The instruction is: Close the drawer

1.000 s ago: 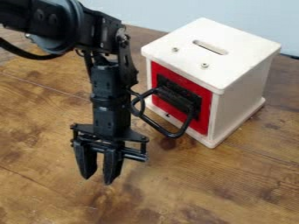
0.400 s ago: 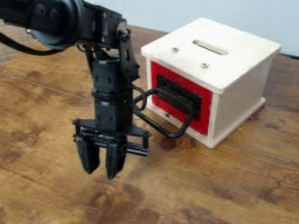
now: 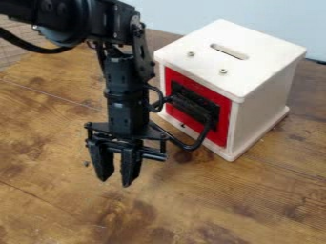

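Observation:
The drawer (image 3: pixel 193 100) is the red front panel of a small white cube box (image 3: pixel 261 86) on the wooden table. It has a dark recessed centre and a big black loop handle (image 3: pixel 189 133) sticking out toward the front left. My black gripper (image 3: pixel 116 178) hangs from the arm, pointing down just above the table, to the left of the handle and a little in front of it. Its two fingers (image 3: pixel 103 170) stand slightly apart and hold nothing.
The white box top has a slot (image 3: pixel 232 50) and small dark dots. The wooden table (image 3: pixel 242 200) stretches all round. Black cables run along the arm (image 3: pixel 114 67) at the upper left.
My gripper has moved a little to the right and away from the camera, toward the loop handle. The drawer and box have not moved.

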